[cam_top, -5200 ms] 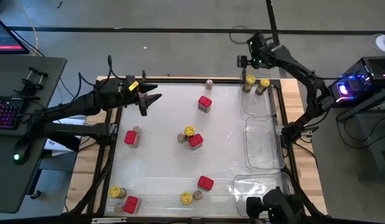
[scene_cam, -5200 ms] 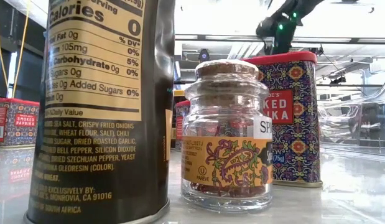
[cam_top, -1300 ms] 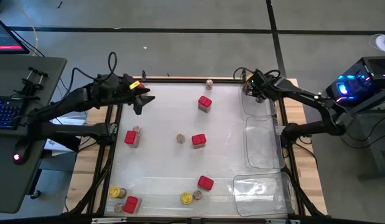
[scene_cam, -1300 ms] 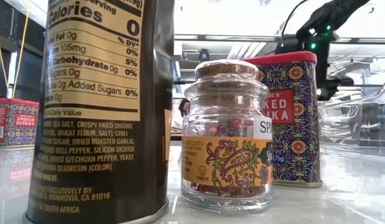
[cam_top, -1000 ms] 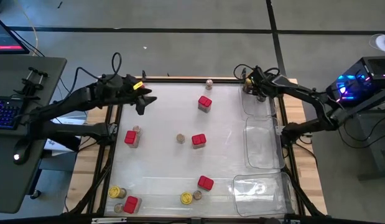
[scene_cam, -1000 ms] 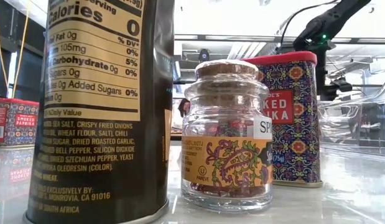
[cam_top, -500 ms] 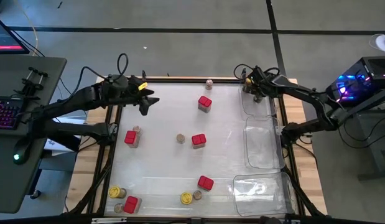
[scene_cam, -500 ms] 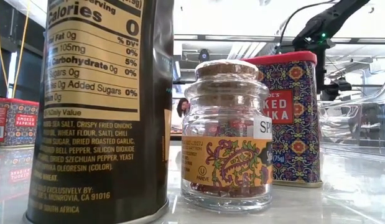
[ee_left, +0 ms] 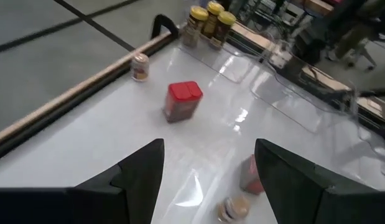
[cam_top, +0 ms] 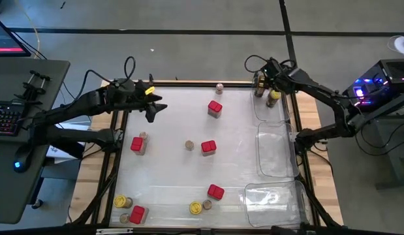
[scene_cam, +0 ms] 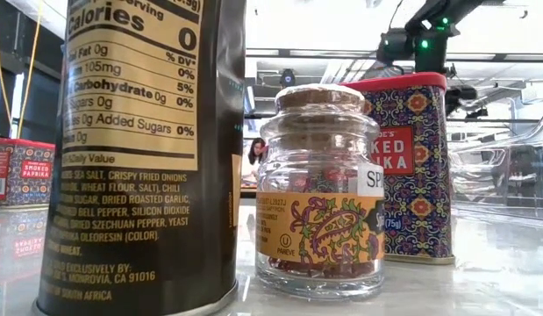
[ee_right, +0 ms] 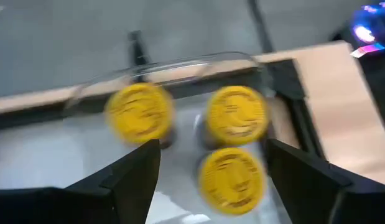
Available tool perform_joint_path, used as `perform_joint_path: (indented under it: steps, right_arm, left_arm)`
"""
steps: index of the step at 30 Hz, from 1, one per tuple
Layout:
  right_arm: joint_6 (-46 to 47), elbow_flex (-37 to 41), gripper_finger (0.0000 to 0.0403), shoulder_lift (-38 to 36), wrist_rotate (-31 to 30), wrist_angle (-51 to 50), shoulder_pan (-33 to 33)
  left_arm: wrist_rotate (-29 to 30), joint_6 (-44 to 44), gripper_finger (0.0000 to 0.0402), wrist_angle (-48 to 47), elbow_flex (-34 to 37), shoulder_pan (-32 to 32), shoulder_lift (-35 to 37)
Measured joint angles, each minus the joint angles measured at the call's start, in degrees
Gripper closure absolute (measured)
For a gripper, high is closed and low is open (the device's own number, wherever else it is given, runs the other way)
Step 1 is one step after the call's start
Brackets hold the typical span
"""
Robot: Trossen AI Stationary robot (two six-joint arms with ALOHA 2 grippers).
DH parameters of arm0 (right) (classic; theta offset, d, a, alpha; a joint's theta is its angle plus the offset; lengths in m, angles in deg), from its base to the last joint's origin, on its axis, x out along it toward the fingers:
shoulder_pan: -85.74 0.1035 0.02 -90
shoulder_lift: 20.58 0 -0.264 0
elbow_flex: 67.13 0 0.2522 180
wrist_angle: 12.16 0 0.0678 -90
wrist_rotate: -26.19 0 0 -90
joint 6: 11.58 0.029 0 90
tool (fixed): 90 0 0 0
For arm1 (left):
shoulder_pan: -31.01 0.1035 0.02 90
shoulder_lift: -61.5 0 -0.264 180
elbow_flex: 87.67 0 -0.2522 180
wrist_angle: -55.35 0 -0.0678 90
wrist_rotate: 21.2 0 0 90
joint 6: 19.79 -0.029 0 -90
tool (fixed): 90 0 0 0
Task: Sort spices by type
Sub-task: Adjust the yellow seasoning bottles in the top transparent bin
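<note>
Three yellow-lidded jars (ee_right: 232, 115) stand in the clear tray (cam_top: 270, 108) at the far right. My right gripper (ee_right: 211, 152) hovers open above them, touching none. More spices stand scattered on the white table: red tins (cam_top: 215, 108), small brown-topped jars (cam_top: 188, 145), and yellow-lidded jars (cam_top: 122, 202) near the front. My left gripper (cam_top: 154, 108) hangs open over the table's far left, facing a red tin (ee_left: 183, 99) and a small jar (ee_left: 140, 65).
Two more clear trays (cam_top: 277, 153) (cam_top: 273, 199) line the table's right side. In the low view a tall dark can (scene_cam: 139, 149), a cork-topped glass jar (scene_cam: 319, 189) and a red tin (scene_cam: 407, 167) stand close to the front edge.
My right gripper has risen from the yellow-lidded jars in the far right tray; the jars stay standing there.
</note>
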Motion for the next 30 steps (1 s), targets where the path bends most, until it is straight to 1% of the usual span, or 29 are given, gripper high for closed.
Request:
perform_joint_path:
  steps: [3, 5, 6, 8, 10, 11, 12, 15, 19, 23, 30]
  right_arm:
    - [-2.69, -0.78, 0.0140, -0.03, 2.87, 0.19, 2.54]
    - [-3.39, 0.04, 0.0173, 0.00, 4.40, 0.16, 3.89]
    - [-3.42, 0.95, 0.0197, 0.00, 5.34, 0.22, 4.40]
    - [-2.91, 3.64, 0.0260, 0.04, 6.12, 0.78, 5.05]
    - [-2.25, 6.58, 0.0342, 0.07, 6.19, 1.34, 5.13]
    - [-2.26, 7.94, 0.0371, 0.06, 6.37, 2.10, 4.88]
    - [-1.99, 8.97, 0.0384, 0.08, 6.93, 2.92, 4.61]
    - [0.32, 10.37, 0.0379, 0.09, 6.48, 4.57, 3.98]
    - [0.13, 10.63, 0.0399, 0.19, 4.83, 6.47, 3.63]
    - [0.29, 10.64, 0.0397, 0.26, 4.32, 8.32, 2.53]
    - [-0.28, 10.66, 0.0402, 0.26, 4.07, 5.13, 0.08]
  left_arm:
    - [-0.73, -0.79, 0.0163, -1.14, 0.00, -0.02, 0.00]
    - [-0.71, -0.91, 0.0163, -1.39, 0.00, 0.00, 0.00]
    - [-0.67, -0.91, 0.0163, -1.37, 0.00, 0.00, 0.00]
    - [-0.57, -0.91, 0.0163, -1.27, 0.00, 0.00, 0.00]
    - [-0.49, -0.91, 0.0163, -1.22, 0.00, 0.00, 0.00]
    - [-0.49, -0.91, 0.0163, -1.22, 0.00, 0.00, 0.00]
    - [-0.49, -0.91, 0.0163, -1.21, 0.00, 0.00, 0.00]
    - [-0.49, -0.89, 0.0163, -1.21, 0.00, 0.00, 0.00]
    - [-0.47, -0.85, 0.0163, -1.17, 0.00, 0.00, 0.00]
    - [0.02, -0.77, 0.0163, -1.15, 0.00, 0.00, 0.00]
    - [0.35, -0.37, 0.0163, -1.15, 0.00, 0.00, 0.00]
